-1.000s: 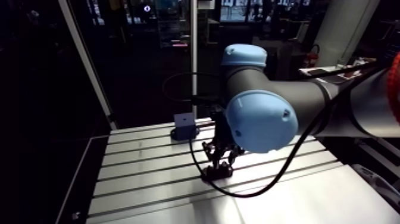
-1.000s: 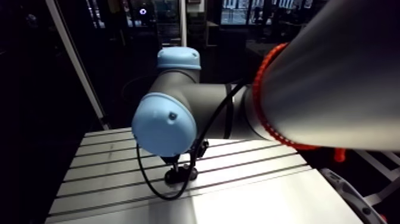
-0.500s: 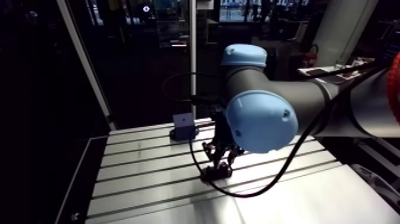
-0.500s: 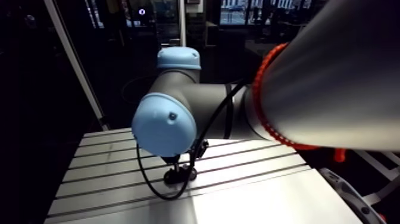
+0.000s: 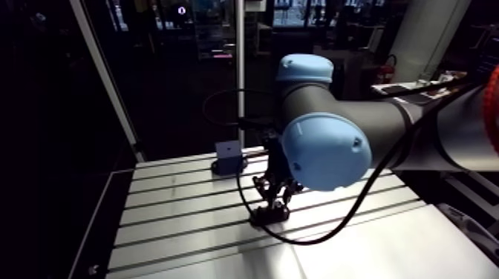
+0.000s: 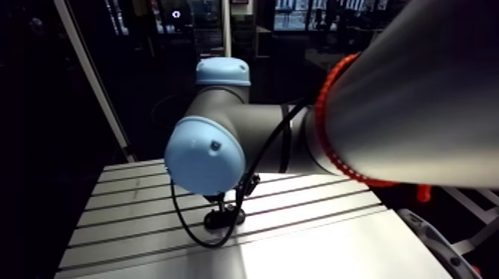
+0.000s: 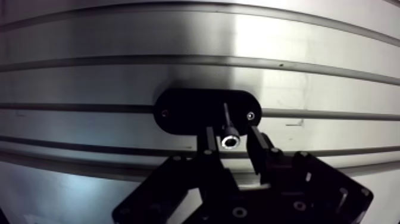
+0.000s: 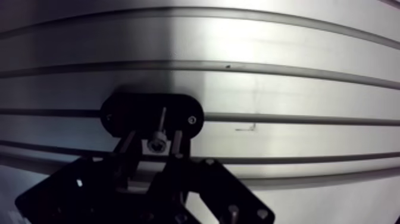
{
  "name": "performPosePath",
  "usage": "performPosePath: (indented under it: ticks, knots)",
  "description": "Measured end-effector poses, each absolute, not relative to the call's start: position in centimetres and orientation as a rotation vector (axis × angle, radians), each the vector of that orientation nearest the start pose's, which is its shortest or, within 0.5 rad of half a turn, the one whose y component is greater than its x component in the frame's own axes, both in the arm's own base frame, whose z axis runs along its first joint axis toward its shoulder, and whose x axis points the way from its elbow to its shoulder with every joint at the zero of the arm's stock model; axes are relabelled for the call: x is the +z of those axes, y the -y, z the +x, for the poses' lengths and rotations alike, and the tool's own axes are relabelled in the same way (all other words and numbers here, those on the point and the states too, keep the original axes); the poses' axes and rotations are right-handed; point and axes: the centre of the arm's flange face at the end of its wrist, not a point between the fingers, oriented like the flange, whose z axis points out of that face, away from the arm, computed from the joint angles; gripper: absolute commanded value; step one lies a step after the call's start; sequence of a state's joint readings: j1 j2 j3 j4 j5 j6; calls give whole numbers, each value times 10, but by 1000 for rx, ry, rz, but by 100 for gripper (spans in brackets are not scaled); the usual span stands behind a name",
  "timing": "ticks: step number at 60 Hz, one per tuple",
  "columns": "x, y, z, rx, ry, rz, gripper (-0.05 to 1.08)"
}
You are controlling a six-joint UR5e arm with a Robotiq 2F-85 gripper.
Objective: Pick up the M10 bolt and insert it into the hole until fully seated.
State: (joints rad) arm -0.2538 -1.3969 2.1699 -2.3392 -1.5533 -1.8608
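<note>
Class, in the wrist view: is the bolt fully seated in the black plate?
Not seated. The bolt shows its shaft, head raised clear of the black plate; whether its tip is in a hole, cannot tell.

The slotted aluminium worktop [image 5: 171,222] carries long parallel grooves, bright toward its near edge and dimmer farther back. A small blue box [image 5: 229,154] stands upright near the far edge. In the wrist view, faint scratch marks [image 7: 294,124] show on 1 pale strip between grooves.
</note>
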Motion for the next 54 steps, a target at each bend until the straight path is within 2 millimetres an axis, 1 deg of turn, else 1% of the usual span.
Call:
performPosePath:
  ticks: [28, 41, 48, 54]
  knots:
    - [202, 16, -474, -25, -3141, -57, 63]
    - [201, 16, -474, -24, -3140, -57, 65]
    - [201, 16, -474, -23, -3138, -56, 70]
    - [201, 16, -474, -22, -3137, -55, 70]
